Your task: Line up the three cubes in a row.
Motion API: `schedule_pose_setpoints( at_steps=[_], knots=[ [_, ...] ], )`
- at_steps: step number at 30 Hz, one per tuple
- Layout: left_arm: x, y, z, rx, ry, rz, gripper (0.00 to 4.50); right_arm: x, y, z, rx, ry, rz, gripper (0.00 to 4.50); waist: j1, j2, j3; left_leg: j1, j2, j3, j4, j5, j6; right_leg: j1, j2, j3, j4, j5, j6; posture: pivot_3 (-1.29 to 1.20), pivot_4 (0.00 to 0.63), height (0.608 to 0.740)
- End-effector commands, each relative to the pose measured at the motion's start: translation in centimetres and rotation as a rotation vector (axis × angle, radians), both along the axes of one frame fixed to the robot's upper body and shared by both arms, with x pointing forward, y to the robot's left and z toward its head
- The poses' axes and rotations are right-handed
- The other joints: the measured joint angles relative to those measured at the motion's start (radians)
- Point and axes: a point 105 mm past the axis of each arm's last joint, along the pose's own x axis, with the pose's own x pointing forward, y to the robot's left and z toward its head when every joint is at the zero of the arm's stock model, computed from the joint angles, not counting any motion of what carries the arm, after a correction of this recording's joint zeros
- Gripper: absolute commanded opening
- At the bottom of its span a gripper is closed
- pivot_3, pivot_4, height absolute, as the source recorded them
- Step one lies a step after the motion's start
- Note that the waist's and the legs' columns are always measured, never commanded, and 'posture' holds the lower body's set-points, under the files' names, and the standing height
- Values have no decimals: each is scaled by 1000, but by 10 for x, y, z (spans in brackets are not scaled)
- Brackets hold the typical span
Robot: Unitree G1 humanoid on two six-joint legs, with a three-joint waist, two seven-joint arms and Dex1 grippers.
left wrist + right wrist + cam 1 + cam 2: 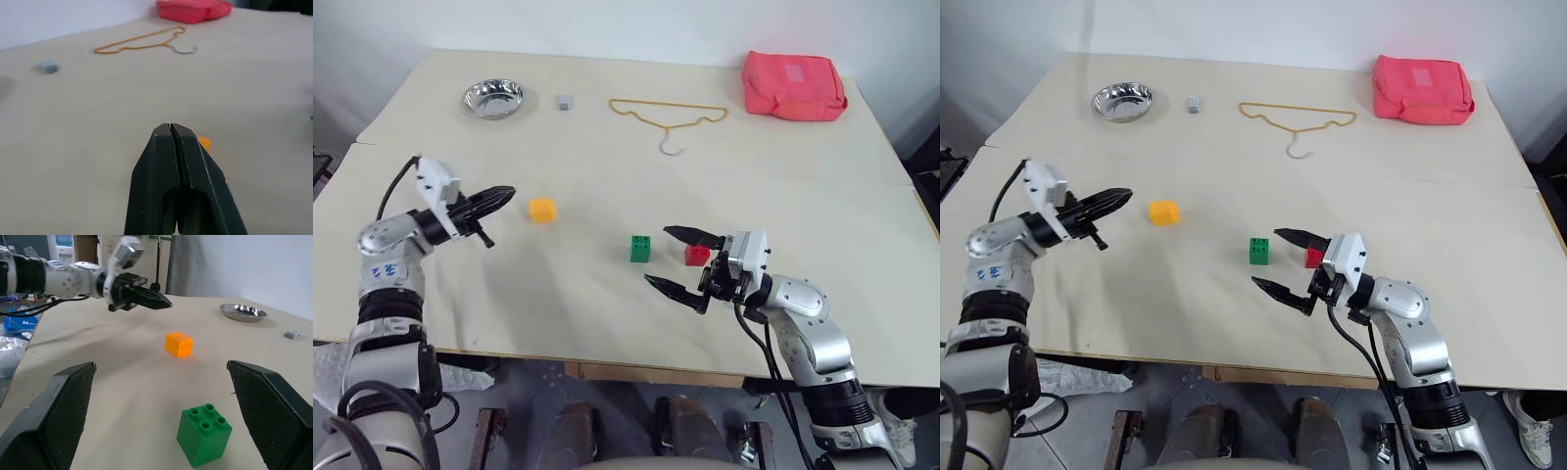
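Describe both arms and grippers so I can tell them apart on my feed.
Both arms are silver-grey metal with black joint bands and black cables. Each ends in a white wrist block and two black pointed fingers: left gripper, right gripper. The left arm carries small blue markings near its elbow.

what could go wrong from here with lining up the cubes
The left gripper is shut and points at the orange-yellow cube; a push with closed fingers could spin it or send it off line.

The right gripper stands open with the red cube close by its fingers and the green cube just ahead, so any sweep may knock one of them.
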Motion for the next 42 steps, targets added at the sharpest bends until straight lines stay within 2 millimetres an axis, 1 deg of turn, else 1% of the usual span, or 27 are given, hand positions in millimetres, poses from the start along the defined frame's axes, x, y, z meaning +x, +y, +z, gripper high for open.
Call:
schedule_pose_setpoints(
  at_steps=[1, 5, 7, 10, 12, 15, 19, 24, 26, 30, 31, 33, 35, 37, 39, 42],
  knots=[
    [6, -5, -7, 54, 46, -1, 24, -1, 1, 8, 16, -39, 9, 4500, -1, 0, 0, 0, 0, 0, 0, 0, 0, 0, 0, 0, 0, 0, 0, 0, 150, 740],
    [11, -5, -18, 102, 93, 25, 24, -2, -1, 9, 16, -45, 2, 4500, -6, 0, 0, 0, 1, 1, 0, 0, 0, -1, 1, 0, 0, 0, 0, 0, 150, 740],
    [11, -3, -20, 106, 101, 32, 24, -2, -1, 9, 17, -45, 0, 4500, -5, 0, 0, 0, 1, 1, 0, 0, 0, -1, 1, 0, 0, 0, 0, 0, 150, 740],
    [9, 2, -28, 126, 132, 47, 24, -3, -1, 9, 17, -47, -2, 4500, -3, 0, 0, 0, 1, 1, 0, 0, 0, -1, 1, 0, 0, 0, 0, 0, 150, 740],
    [8, 14, -31, 133, 146, 100, 24, -3, -1, 9, 19, -47, -3, 4500, -3, 0, 0, 0, 1, 1, 0, 0, 0, -1, 1, 0, 0, 0, 0, 0, 150, 740],
    [2, 27, -35, 128, 168, 129, 24, -3, -1, 9, 19, -48, -3, 4500, -6, 0, 0, 0, 1, 1, 0, 0, 0, -1, 1, 0, 0, 0, 0, 0, 150, 740],
    [-6, 38, -39, 127, 186, 136, 24, -1, 0, 9, 23, -48, 3, 4500, -9, 0, 0, 0, 1, 1, 0, 0, 0, -1, 0, 0, 0, 0, 0, 0, 150, 740],
    [-12, 49, -39, 106, 169, 169, 24, 0, 3, 8, 27, -49, 16, 4500, -4, 0, 0, 0, 1, 0, 0, 0, 0, -1, 0, 0, 0, 0, 0, 0, 150, 740],
    [-18, 55, -39, 91, 166, 172, 24, 1, 5, 9, 30, -50, 19, 4500, -4, 0, 0, 0, 1, 0, 0, 0, 0, -1, 0, 0, 0, 0, 0, 0, 150, 740],
    [-45, 73, -36, 36, 148, 129, 24, 0, 5, 8, 34, -48, 22, 4500, -22, 0, 0, 0, 2, 0, -1, 0, 0, -1, -2, 0, 0, 0, 0, 0, 150, 740],
    [-51, 76, -34, 27, 139, 117, 413, -1, 4, 7, 35, -46, 22, 4500, -24, 0, 0, 0, 2, 0, -1, 0, 0, -1, -2, 0, 0, 0, 0, 0, 150, 740],
    [-68, 86, -34, 37, 148, 95, 845, -3, 3, 7, 36, -43, 21, 4500, -27, 0, 0, 0, 3, 0, -1, 0, 0, -1, -2, 0, 0, 0, 0, 0, 150, 740],
    [-79, 95, -32, 68, 158, 94, 1454, -4, 1, 8, 35, -42, 20, 4500, -27, 0, 0, 0, 4, 0, -1, 0, 0, -1, -3, 0, 0, 0, 0, 0, 150, 740],
    [-83, 99, -27, 78, 153, 98, 2055, -3, -2, 8, 30, -43, 20, 4500, -25, 0, 1, 0, 4, 0, -1, 0, 0, -1, -3, 0, 0, 0, 0, 0, 150, 740],
    [-83, 100, -24, 102, 141, 92, 2610, -2, -3, 9, 22, -44, 24, 4500, -17, 0, 1, 0, 3, 0, -1, 0, 0, 0, -4, 0, 0, 0, 0, 0, 150, 740],
    [-76, 98, -19, 123, 119, 97, 3529, -1, -3, 10, 11, -44, 35, 4500, -10, 0, 1, 0, 2, -1, 0, -1, 1, 0, -4, 0, 0, 0, 0, 0, 150, 740]
  ],
)
